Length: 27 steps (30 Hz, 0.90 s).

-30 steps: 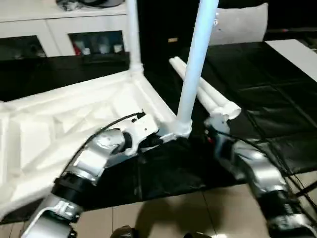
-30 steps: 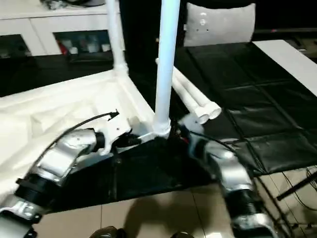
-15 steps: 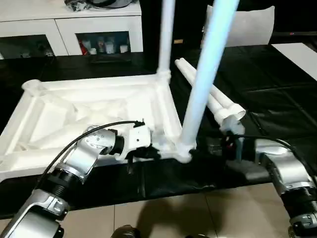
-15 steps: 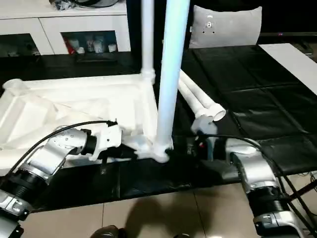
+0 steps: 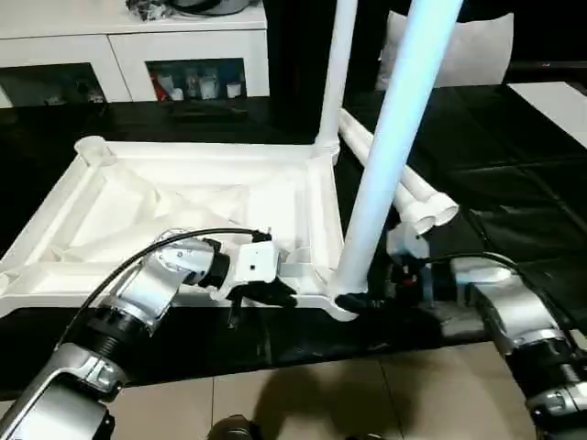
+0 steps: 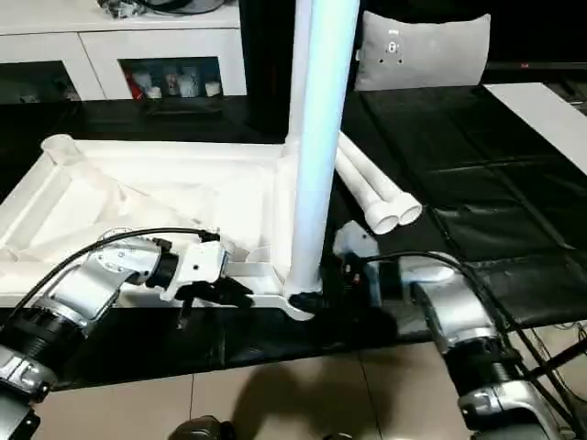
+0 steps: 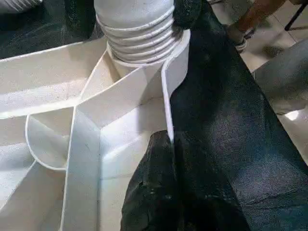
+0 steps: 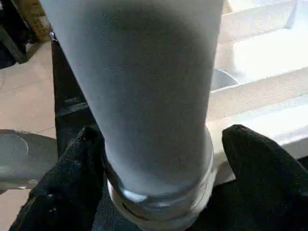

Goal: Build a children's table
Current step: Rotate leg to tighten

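Observation:
The children's table top (image 5: 183, 197) lies upside down on the black work table, ribs up. One white leg (image 5: 337, 64) stands in its far right corner socket. A second leg (image 5: 390, 147) stands in the near right socket. My left gripper (image 5: 275, 293) is shut on the top's near rim (image 7: 168, 96), just left of that socket. My right gripper (image 5: 367, 301) is at the near leg's base, open, with a black finger (image 8: 72, 183) on each side of the leg (image 8: 144, 86). Two loose legs (image 5: 404, 188) lie side by side to the right.
An empty round socket (image 5: 90, 147) shows at the top's far left corner. A white cabinet (image 5: 138, 46) and a white cushion (image 5: 468, 46) stand behind the work table. Tiled floor (image 5: 303, 394) lies below the table's front edge, right by the near socket.
The camera has shifted and levelled, so the whole picture moved. My right forearm has swung to lie more sideways at the near leg's base. The left gripper keeps its hold on the rim.

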Tool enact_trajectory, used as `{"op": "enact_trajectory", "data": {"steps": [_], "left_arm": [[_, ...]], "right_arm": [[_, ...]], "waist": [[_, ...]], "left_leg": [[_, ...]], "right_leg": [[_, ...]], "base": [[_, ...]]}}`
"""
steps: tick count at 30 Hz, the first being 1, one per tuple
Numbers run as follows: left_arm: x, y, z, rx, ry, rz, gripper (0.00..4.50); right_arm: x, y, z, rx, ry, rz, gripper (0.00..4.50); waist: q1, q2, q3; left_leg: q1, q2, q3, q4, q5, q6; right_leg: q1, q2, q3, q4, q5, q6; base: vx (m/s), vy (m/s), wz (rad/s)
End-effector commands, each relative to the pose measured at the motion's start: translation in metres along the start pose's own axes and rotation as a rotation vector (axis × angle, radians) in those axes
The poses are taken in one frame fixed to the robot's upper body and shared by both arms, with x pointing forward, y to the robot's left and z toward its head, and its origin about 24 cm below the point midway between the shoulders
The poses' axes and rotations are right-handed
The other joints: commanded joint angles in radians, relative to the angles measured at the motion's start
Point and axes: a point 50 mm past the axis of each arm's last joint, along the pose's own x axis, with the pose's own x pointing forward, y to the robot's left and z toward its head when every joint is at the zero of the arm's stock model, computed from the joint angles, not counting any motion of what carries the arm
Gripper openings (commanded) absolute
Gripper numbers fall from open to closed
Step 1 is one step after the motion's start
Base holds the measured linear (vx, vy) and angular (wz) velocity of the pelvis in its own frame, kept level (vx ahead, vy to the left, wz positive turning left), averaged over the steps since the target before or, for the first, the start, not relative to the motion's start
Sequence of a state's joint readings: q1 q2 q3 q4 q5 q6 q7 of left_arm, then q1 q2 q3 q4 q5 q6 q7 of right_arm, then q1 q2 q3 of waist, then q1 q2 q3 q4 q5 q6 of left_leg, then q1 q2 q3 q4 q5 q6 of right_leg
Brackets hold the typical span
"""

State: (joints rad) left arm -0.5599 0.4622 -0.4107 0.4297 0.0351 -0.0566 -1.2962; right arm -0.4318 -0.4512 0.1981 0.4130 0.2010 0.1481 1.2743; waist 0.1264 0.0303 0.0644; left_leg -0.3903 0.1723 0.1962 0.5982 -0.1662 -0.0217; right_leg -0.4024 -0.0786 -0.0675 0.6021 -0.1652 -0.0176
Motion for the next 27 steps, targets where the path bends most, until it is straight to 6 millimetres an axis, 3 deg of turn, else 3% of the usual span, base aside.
{"op": "enact_trajectory", "data": {"steps": [1,8,15,17,18,19,22,24,25,27], "left_arm": [[0.006,-0.002,0.008,0.064,0.009,-0.074,0.0],[0.006,-0.002,0.006,0.056,0.007,-0.077,0.0],[0.008,0.003,0.008,-0.027,-0.031,0.04,0.0],[0.009,0.01,0.013,-0.093,-0.053,0.138,0.0],[0.01,0.011,0.014,-0.11,-0.059,0.165,0.0],[0.011,0.013,0.016,-0.128,-0.066,0.189,0.0],[0.016,0.017,0.023,-0.189,-0.089,0.279,0.0],[0.024,0.022,0.03,-0.259,-0.101,0.385,0.0],[0.025,0.022,0.031,-0.27,-0.101,0.402,0.0],[0.028,0.025,0.035,-0.308,-0.108,0.469,0.0]], "right_arm": [[-0.001,-0.003,0.006,-0.009,-0.014,-0.001,3.6],[0.0,-0.002,0.006,-0.008,-0.019,0.018,2.89],[0.011,0.004,0.005,0.041,-0.063,-0.013,2.74],[0.024,0.002,0.004,0.073,-0.075,-0.12,2.74],[0.028,0.001,0.004,0.084,-0.081,-0.162,2.74],[0.032,-0.001,0.005,0.101,-0.09,-0.202,2.74],[0.048,-0.008,0.008,0.18,-0.135,-0.334,2.73],[0.063,-0.012,0.013,0.225,-0.153,-0.442,2.73],[0.065,-0.013,0.014,0.23,-0.153,-0.458,2.73],[0.07,-0.015,0.016,0.22,-0.136,-0.509,2.73]], "waist": [[-0.003,-0.009,-0.079],[-0.003,-0.009,-0.078],[-0.004,-0.01,-0.078],[-0.009,-0.011,-0.075],[-0.015,-0.013,-0.071],[-0.022,-0.009,-0.07],[-0.036,-0.01,-0.069],[-0.057,-0.011,-0.067],[-0.061,-0.012,-0.07],[-0.068,-0.015,-0.069]], "left_leg": [[0.028,0.066,-0.029,-0.07,-0.248,0.025],[0.029,0.066,-0.029,-0.07,-0.253,0.025],[0.029,0.067,-0.028,-0.07,-0.239,0.026],[0.03,0.067,-0.029,-0.074,-0.255,0.013],[0.03,0.062,-0.032,-0.074,-0.282,0.0],[0.034,0.06,-0.035,-0.074,-0.31,-0.015],[0.031,0.059,-0.039,-0.077,-0.338,-0.028],[0.027,0.057,-0.042,-0.079,-0.336,-0.041],[0.031,0.054,-0.04,-0.075,-0.337,-0.037],[0.027,0.053,-0.039,-0.073,-0.323,-0.023]], "right_leg": [[0.039,-0.079,0.047,-0.07,-0.292,-0.206],[0.039,-0.08,0.047,-0.071,-0.31,-0.202],[0.038,-0.078,0.047,-0.07,-0.302,-0.204],[0.036,-0.078,0.047,-0.07,-0.325,-0.204],[0.035,-0.081,0.047,-0.076,-0.382,-0.192],[0.031,-0.082,0.046,-0.082,-0.433,-0.18],[0.033,-0.082,0.046,-0.086,-0.469,-0.16],[0.034,-0.08,0.043,-0.084,-0.462,-0.162],[0.032,-0.081,0.044,-0.089,-0.47,-0.156],[0.033,-0.08,0.045,-0.09,-0.465,-0.154]], "base": [[0.0,0.0,0.0],[0.0,0.0,0.0],[0.0,0.0,0.0],[0.0,0.0,0.0],[0.0,0.0,0.0],[0.0,0.0,0.0],[0.0,0.0,0.0],[0.0,0.0,0.0],[0.0,0.0,0.0],[0.0,0.0,0.0]]}}
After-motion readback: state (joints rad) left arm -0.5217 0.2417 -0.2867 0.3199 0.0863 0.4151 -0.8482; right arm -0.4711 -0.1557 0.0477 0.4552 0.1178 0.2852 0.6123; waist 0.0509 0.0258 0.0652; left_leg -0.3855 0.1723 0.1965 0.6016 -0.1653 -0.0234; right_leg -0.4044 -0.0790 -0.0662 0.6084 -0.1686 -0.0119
